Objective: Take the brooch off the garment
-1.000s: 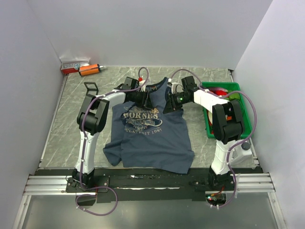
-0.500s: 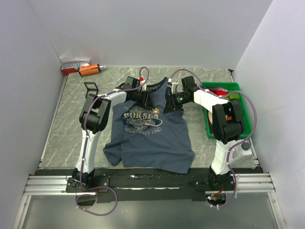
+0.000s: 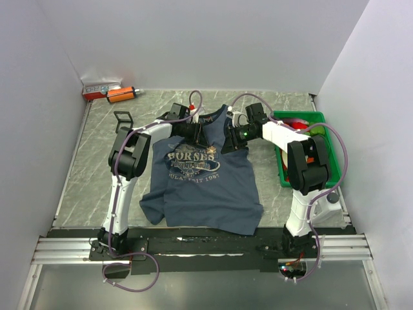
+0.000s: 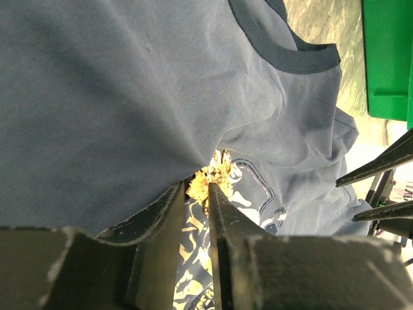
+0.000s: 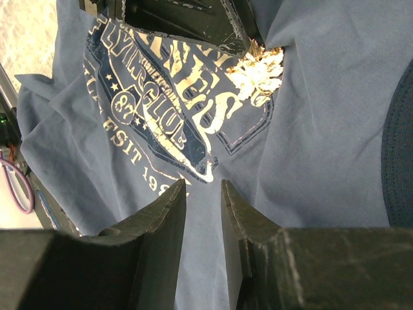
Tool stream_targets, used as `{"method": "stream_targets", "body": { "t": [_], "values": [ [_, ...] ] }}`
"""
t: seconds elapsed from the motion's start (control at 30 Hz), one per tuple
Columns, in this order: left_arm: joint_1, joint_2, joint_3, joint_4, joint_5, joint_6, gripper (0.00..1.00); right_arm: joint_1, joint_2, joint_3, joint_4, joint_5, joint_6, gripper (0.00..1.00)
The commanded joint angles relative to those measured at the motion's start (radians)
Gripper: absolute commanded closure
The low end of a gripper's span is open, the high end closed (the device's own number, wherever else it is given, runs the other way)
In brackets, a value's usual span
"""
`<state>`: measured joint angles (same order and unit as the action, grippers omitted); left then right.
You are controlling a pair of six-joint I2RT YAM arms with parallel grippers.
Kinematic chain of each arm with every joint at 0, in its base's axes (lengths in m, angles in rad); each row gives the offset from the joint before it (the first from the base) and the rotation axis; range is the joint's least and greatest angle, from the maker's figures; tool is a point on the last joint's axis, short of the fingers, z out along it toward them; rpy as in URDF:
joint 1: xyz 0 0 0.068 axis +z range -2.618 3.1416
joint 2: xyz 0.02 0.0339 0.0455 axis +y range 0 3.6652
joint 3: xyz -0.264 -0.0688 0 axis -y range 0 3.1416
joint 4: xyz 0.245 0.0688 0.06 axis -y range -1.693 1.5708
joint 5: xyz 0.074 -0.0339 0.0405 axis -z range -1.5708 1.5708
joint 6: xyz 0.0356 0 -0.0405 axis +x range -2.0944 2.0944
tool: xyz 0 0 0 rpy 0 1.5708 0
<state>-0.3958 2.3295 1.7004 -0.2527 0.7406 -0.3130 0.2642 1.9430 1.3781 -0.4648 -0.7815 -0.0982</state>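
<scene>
The navy garment [image 3: 206, 187] lies flat mid-table, its print facing up. The tiny gold brooch [image 3: 208, 150] sits at the upper right corner of the print. In the left wrist view, my left gripper [image 4: 198, 187] has its jaws drawn narrow, and the near edge of the brooch [image 4: 216, 169] is caught between the tips. My right gripper [image 5: 203, 184] stands just right of the print on the garment [image 5: 322, 129]. Its fingers are slightly apart with flat cloth between them, short of the brooch [image 5: 258, 72]. The left arm's fingers [image 5: 193, 19] reach the brooch from the far side.
A green bin [image 3: 329, 139] with red and green items stands at the right, beside the right arm. An orange cylinder [image 3: 120, 94] and a red-white box [image 3: 97, 89] lie in the back left corner. A small black frame [image 3: 122, 117] rests left of the left arm.
The left gripper's jaws have narrowed around the brooch. Both arms and the garment have hardly moved.
</scene>
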Motion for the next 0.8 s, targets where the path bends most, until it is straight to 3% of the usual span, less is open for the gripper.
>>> {"method": "stream_targets", "body": {
  "t": [0.0, 0.2, 0.4, 0.6, 0.77],
  "values": [
    [-0.005, 0.01, 0.033, -0.01, 0.032, -0.003, 0.79, 0.006, -0.027, 0.038, 0.009, 0.002, -0.006, 0.64],
    [0.0, 0.013, 0.077, -0.042, 0.071, 0.002, 0.99, 0.018, -0.021, 0.052, -0.001, 0.002, -0.012, 0.64],
    [0.025, 0.01, 0.152, -0.102, 0.118, 0.0, 0.99, 0.033, -0.023, 0.081, -0.029, 0.01, -0.075, 0.64],
    [0.049, -0.013, 0.136, -0.086, 0.187, -0.069, 0.99, 0.058, -0.041, 0.105, -0.043, 0.073, -0.208, 0.62],
    [0.064, -0.024, 0.07, 0.013, 0.259, -0.214, 0.99, 0.127, -0.11, 0.006, 0.099, 0.22, -0.38, 0.51]
  ]
}}
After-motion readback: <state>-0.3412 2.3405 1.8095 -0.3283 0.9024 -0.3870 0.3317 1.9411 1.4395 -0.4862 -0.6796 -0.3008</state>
